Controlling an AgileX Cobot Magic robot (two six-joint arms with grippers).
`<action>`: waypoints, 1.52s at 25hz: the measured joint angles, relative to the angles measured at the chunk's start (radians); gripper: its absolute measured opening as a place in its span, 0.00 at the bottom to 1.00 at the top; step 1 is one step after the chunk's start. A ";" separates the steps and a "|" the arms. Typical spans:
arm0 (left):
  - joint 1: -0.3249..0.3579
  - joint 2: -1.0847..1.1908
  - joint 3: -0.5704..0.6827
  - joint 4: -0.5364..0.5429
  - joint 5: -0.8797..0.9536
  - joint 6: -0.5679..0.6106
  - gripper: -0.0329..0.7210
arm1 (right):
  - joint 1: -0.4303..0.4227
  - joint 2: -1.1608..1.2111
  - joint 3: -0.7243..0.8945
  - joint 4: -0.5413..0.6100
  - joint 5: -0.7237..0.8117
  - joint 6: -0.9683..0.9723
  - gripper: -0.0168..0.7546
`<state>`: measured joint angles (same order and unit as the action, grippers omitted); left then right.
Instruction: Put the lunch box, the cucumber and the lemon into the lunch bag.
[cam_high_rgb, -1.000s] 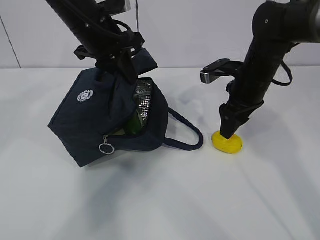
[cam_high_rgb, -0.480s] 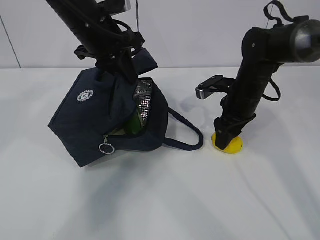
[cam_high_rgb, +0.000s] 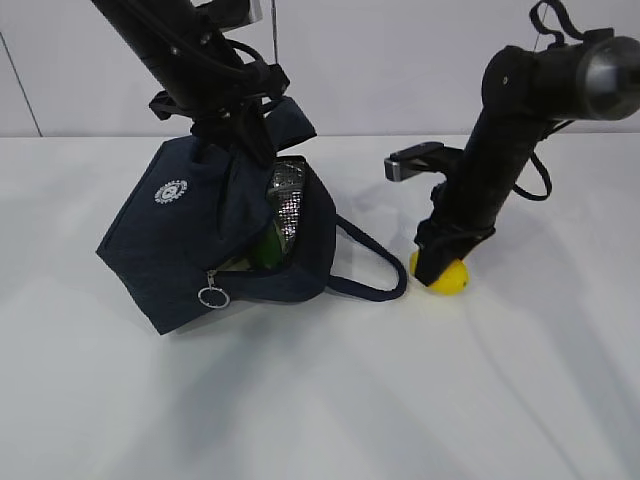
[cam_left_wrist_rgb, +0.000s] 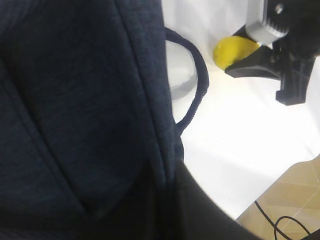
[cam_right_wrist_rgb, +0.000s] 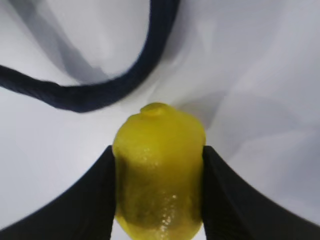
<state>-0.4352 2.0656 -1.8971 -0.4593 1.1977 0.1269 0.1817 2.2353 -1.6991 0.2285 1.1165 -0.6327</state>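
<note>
The right gripper (cam_right_wrist_rgb: 159, 195) is clamped on the lemon (cam_high_rgb: 443, 275); the bag (cam_high_rgb: 215, 235) mouth, held up by the left gripper (cam_high_rgb: 235, 125), lies to its left, the left jaws pinched on fabric.

One marking is seen: a small round white logo (cam_high_rgb: 171, 191) printed on the dark navy side of the lunch bag (cam_high_rgb: 200, 245). Its design is too small for any lettering to be read. No other text, number or sign is shown in any view.
</note>
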 joint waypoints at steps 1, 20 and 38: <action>0.000 0.000 0.000 0.000 0.000 0.000 0.05 | -0.002 0.000 -0.018 0.039 0.008 0.000 0.46; 0.000 0.000 0.000 -0.012 0.019 0.000 0.04 | -0.045 0.082 -0.110 0.985 -0.028 -0.438 0.45; 0.000 0.000 0.000 -0.019 0.021 0.000 0.04 | 0.023 0.142 -0.112 1.122 -0.245 -0.572 0.49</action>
<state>-0.4352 2.0656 -1.8971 -0.4784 1.2183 0.1269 0.2046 2.3776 -1.8107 1.3505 0.8715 -1.2051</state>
